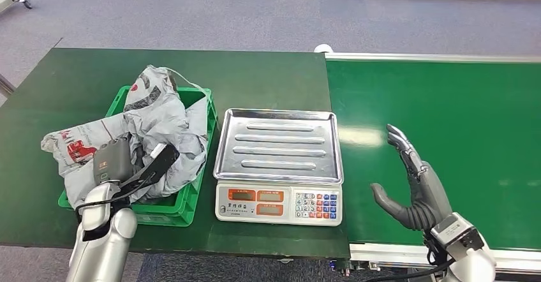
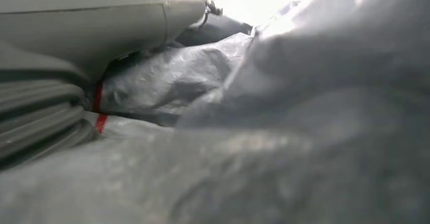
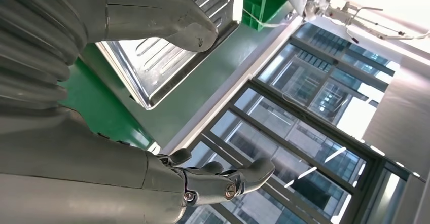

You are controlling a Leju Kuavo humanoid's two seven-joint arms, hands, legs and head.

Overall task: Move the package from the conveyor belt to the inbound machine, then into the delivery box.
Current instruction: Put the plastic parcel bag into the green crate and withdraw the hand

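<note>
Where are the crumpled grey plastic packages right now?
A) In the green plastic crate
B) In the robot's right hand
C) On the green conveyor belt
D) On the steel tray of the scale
A: the crumpled grey plastic packages sit heaped in the green plastic crate, while the steel scale tray is bare.

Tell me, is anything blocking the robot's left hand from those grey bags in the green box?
Nothing visible does. The left hand is already down among the grey packages piled in the green box; the left wrist view shows grey wrapping right against it.
</note>
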